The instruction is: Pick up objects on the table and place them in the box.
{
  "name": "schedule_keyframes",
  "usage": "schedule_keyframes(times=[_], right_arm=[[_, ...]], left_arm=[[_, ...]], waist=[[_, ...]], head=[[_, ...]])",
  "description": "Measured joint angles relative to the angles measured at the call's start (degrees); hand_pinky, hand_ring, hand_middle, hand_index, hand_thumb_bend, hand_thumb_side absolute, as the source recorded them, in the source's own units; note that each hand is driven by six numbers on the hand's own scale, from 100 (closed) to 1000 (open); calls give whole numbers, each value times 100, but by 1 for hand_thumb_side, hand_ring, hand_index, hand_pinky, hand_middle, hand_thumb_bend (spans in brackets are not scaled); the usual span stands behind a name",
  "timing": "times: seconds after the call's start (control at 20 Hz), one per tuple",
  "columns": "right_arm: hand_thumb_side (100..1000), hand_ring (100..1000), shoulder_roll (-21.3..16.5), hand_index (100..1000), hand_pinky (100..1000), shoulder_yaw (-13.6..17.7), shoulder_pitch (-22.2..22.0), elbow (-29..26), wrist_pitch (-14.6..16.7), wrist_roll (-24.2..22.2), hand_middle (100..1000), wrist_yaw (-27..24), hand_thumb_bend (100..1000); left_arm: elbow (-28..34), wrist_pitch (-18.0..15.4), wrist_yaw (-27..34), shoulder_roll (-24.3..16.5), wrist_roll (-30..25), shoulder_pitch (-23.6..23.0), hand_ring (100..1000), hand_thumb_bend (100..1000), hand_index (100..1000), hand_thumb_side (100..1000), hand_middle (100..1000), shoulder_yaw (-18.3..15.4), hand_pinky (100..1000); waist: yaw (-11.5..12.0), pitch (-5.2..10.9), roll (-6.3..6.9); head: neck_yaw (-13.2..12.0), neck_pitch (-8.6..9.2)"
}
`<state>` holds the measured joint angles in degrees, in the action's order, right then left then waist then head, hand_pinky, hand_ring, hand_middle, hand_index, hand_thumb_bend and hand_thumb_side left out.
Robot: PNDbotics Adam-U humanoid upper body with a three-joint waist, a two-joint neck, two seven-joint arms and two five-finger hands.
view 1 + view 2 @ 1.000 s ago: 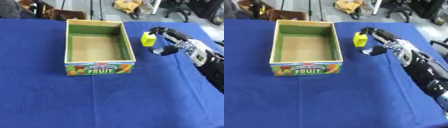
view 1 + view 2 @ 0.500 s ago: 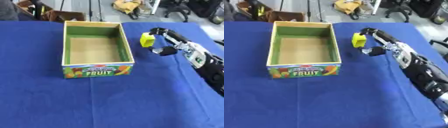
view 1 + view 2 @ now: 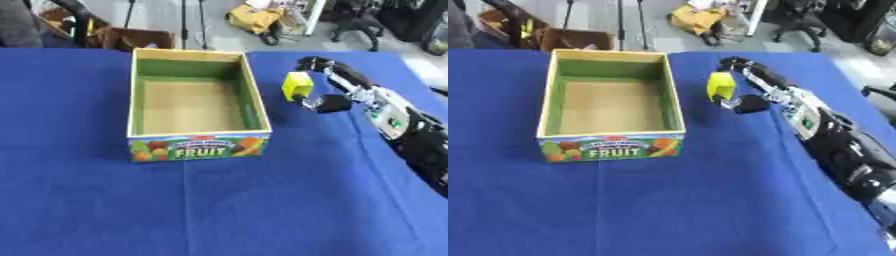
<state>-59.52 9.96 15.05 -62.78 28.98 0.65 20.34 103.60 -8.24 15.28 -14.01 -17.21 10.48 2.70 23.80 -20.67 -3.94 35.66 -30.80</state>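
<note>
Just right of the box [image 3: 196, 105], a small yellow block [image 3: 297, 86] sits pinched in the right hand [image 3: 331, 89], fingers above and thumb below, held above the blue bench [image 3: 262, 200] beside the box's right wall. Box is open-topped, green inside, cardboard floor bare, "FRUIT" label on the near side. Left hand not visible

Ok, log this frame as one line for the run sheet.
phase: carry | right hand: shut on yellow block | block: right of fruit box, outside it | box: nothing visible inside | left hand: not in view
</note>
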Motion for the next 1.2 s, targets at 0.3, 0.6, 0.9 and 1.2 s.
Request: schedule_keyframes(times=[0.3,0.6,0.9,1.2], right_arm=[[631,1000,-14,887,870,4,14,1,-161,2,927,27,340],[634,1000,-13,884,848,-18,37,-2,-211,-35,924,81,333],[575,905,-12,876,722,-26,32,-105,-182,-95,925,81,296],[479,736,-4,864,479,-51,27,-152,-100,-332,910,45,248]], left_arm=[[3,-8,0,10,-10,-27,646,387,686,1000,555,1,590],[4,-14,0,52,-23,-29,647,388,686,1000,555,4,590],[4,-21,0,54,-36,-29,648,390,687,1000,555,32,591],[4,-16,0,63,-48,-29,649,393,687,1000,555,34,591]], waist=[[19,-97,70],[71,-141,84],[91,-161,101],[47,-181,108]], head=[[85,72],[133,134],[167,211],[176,224]])
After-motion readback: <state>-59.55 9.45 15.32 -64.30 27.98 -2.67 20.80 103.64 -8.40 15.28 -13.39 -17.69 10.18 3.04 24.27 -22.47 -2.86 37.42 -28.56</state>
